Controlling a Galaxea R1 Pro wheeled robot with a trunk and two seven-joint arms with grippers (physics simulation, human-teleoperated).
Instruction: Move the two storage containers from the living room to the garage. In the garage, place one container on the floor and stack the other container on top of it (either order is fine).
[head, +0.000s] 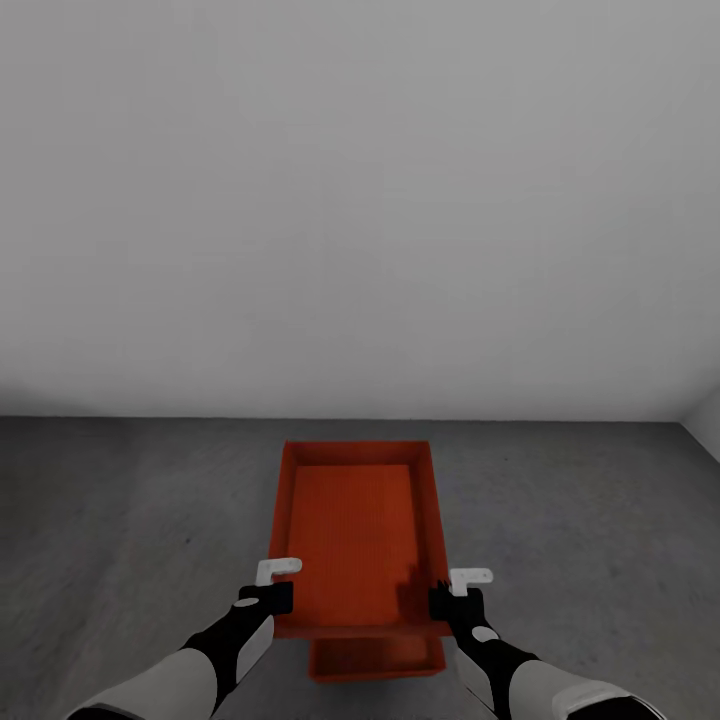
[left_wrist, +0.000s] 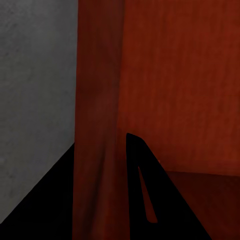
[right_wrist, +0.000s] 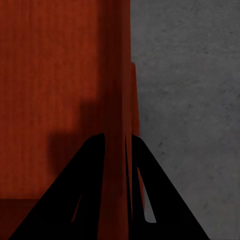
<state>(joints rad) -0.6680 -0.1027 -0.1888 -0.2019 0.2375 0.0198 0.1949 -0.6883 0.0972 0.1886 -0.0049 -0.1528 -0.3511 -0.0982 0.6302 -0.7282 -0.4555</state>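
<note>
In the head view, an orange bin (head: 357, 540) is held out in front of the robot over the grey concrete floor (head: 120, 520), with a plain white wall (head: 360, 200) behind. Below its near edge a second orange bin (head: 377, 658) peeks out, lying lower and nearer the robot; whether the two bins touch cannot be told.

The left gripper (head: 272, 584) sits at the upper bin's left wall, near its near corner. In the left wrist view, that wall (left_wrist: 97, 125) runs between the two dark fingers (left_wrist: 150, 200), with the bin's ribbed inside on one side and the floor (left_wrist: 35, 90) on the other. The fingers are pinching the wall.

The right gripper (head: 462, 590) sits at the right wall of the same bin, also near the near corner. In the right wrist view, the wall (right_wrist: 116, 90) passes between its two dark fingers (right_wrist: 80, 200), which press against it from both sides. The bin's inside lies on one side, the floor (right_wrist: 190, 100) on the other.
</note>
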